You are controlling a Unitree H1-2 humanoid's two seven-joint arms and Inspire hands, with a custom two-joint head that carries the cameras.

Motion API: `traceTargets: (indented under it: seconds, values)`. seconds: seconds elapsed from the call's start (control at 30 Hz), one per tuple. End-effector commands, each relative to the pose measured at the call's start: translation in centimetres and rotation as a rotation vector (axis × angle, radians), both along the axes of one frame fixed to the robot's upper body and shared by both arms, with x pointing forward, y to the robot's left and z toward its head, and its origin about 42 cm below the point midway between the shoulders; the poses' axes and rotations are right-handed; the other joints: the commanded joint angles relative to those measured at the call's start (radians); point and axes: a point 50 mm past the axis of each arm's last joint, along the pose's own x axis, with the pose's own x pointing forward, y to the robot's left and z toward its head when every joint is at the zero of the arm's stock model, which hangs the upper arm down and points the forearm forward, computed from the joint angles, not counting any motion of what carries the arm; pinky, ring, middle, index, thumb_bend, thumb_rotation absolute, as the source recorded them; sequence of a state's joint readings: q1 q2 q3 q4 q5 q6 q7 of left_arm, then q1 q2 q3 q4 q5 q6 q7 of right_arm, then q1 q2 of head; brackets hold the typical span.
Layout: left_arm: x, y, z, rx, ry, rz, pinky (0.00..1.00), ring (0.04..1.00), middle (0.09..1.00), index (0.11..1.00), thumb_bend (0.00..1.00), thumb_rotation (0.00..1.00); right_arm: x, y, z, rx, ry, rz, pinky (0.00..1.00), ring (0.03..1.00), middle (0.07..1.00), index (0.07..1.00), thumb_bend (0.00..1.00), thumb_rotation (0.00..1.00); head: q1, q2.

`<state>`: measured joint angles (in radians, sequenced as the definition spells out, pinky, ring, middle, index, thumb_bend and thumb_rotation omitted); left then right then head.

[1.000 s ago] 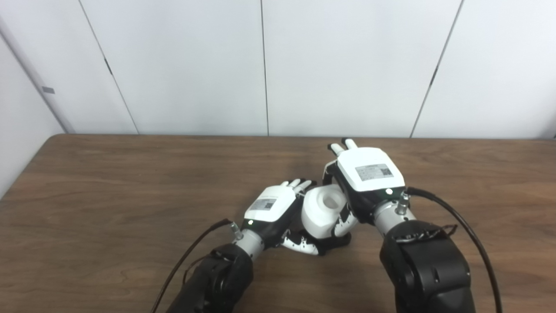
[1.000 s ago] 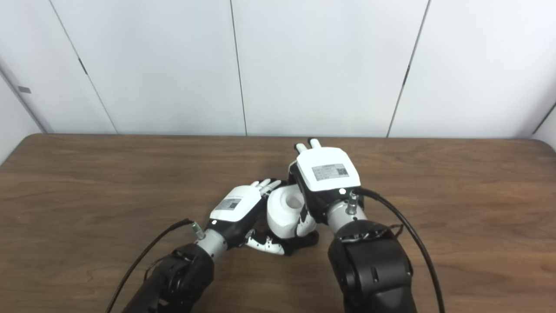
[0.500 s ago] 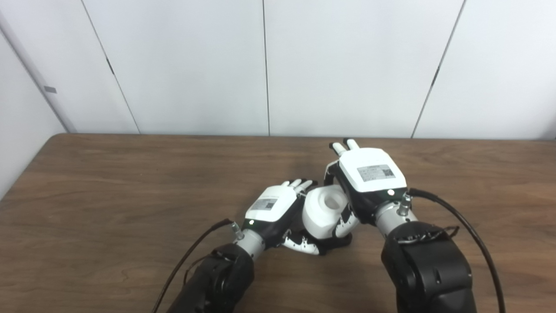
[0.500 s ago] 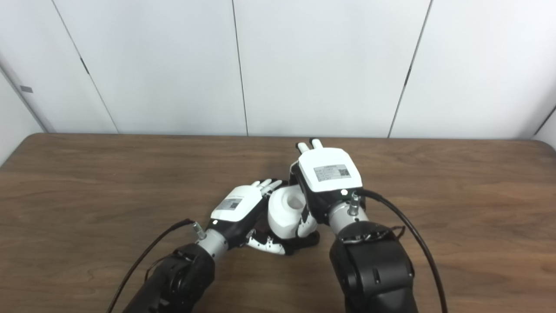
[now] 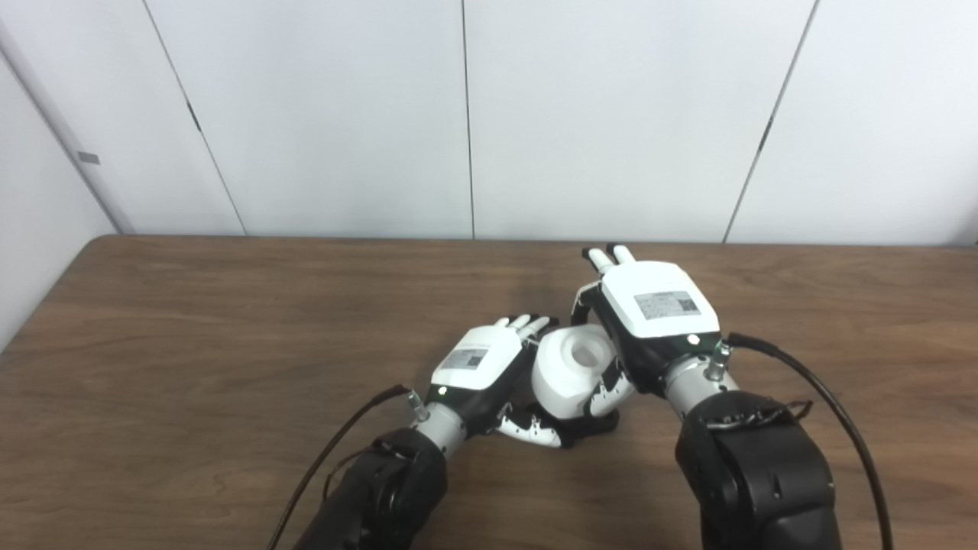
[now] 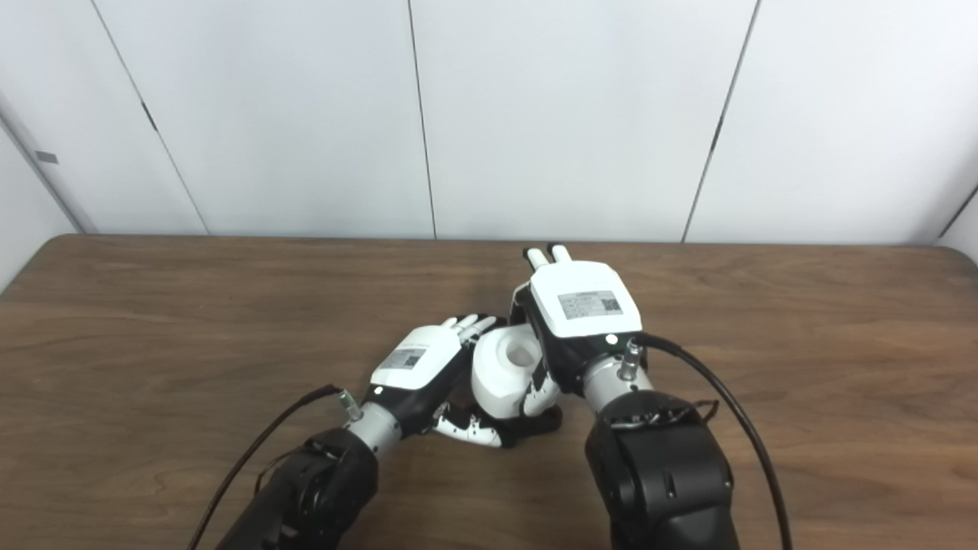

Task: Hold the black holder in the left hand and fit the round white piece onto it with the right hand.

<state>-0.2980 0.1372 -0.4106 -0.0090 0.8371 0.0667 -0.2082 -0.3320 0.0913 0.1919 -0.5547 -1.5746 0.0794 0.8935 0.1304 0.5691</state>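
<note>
Between both robot hands, right robot hand (image 5: 659, 313) clamps round white piece (image 5: 569, 370); left robot hand (image 5: 481, 367) clasps black holder (image 5: 584, 428).

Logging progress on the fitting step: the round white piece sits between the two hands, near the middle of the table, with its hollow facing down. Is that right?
Not quite. The round white piece does sit between the left hand and right hand, near the middle of the table, but its hollow faces up, toward the cameras. The left eye view shows the round recess in its top.
</note>
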Motion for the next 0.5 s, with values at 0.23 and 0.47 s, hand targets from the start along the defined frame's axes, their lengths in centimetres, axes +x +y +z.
traceTargets:
  seconds: [0.23,0.47]
  values:
    - [0.5,-0.8,2.0,-0.038,-0.083,-0.012,1.0,0.983,0.962,0.48,0.52,0.05,-0.1,0.5,-1.2,0.018,0.052,-0.006,0.69,1.0,0.975,0.486,0.52,0.13,0.001,0.001]
    - [0.5,-0.9,2.0,-0.037,-0.076,-0.012,1.0,0.988,0.964,0.48,0.52,0.05,-0.3,0.8,-2.0,0.006,0.066,0.001,0.65,1.0,0.965,0.489,0.52,0.14,0.005,-0.001]
